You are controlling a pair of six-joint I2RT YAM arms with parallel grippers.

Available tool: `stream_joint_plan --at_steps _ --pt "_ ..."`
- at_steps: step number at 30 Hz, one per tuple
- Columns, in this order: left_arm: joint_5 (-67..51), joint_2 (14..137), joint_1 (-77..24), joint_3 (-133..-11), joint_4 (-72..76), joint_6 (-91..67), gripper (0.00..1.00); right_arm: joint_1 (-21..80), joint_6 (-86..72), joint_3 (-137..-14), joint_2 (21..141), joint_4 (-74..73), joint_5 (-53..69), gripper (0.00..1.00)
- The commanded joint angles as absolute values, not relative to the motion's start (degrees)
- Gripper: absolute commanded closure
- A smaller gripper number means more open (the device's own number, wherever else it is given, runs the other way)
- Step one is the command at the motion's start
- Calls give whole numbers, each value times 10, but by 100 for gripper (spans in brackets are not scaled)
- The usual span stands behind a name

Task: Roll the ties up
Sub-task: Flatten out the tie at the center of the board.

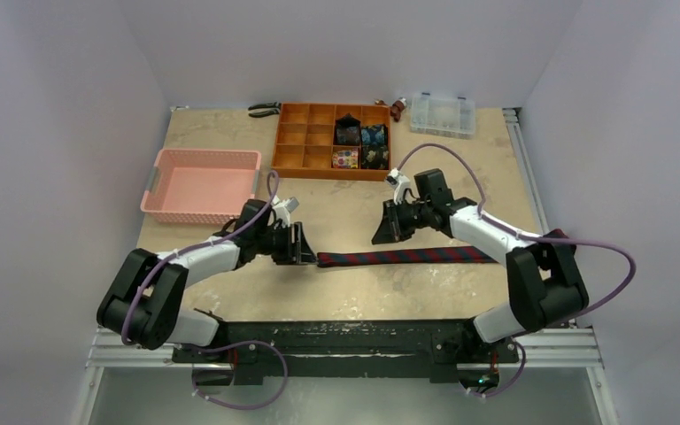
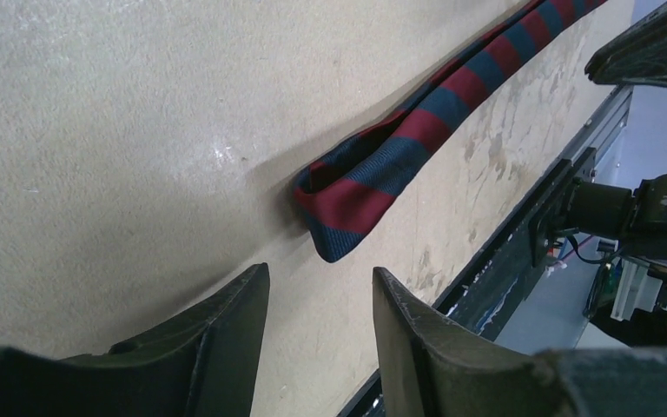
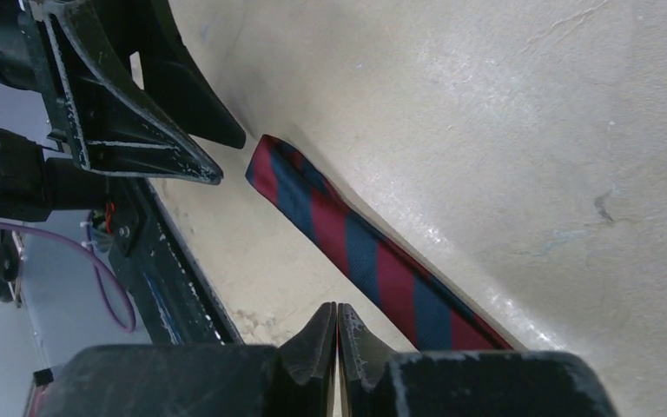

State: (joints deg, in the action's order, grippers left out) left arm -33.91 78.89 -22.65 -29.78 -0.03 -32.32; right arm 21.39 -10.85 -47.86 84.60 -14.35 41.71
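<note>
A pink basket (image 1: 199, 184) sits near the table's (image 1: 460, 186) left edge. Just to its right the left gripper (image 1: 299, 244) is low over the table, its jaws apart with nothing between them; in its wrist view the left gripper (image 2: 321, 282) points at the end of the striped tie (image 2: 373, 174), which lies just ahead of the fingertips and apart from them. The navy and red striped tie (image 1: 407, 257) lies flat and straight along the table's near edge, running right until it passes under the right arm; its left end looks doubled over. At the far edge, an orange divided tray (image 1: 294, 137) holds small rolled ties (image 1: 372, 138) in its right-hand compartments. The right gripper (image 1: 384, 226) hangs above the tie, nearer the table's middle, fingertips pressed together and holding nothing.
</note>
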Motion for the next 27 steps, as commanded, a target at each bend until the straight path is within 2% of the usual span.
stream_joint_plan --at_steps 1,10,19,22,27 --pt "-351 808 -231 -288 65 -347 53 243 -120 -476 861 -102 426 98" --pt "-355 826 -236 -286 83 -358 51 310 -164 -517 954 -55 460 100" --pt "-358 867 -247 -304 101 -370 53 319 -168 -536 1029 -31 458 100" --pt "-360 879 -247 -314 96 -372 59 319 -155 -530 1046 -38 449 100" --pt "-377 870 -248 -321 104 -380 80 319 -126 -528 1062 -59 426 100"
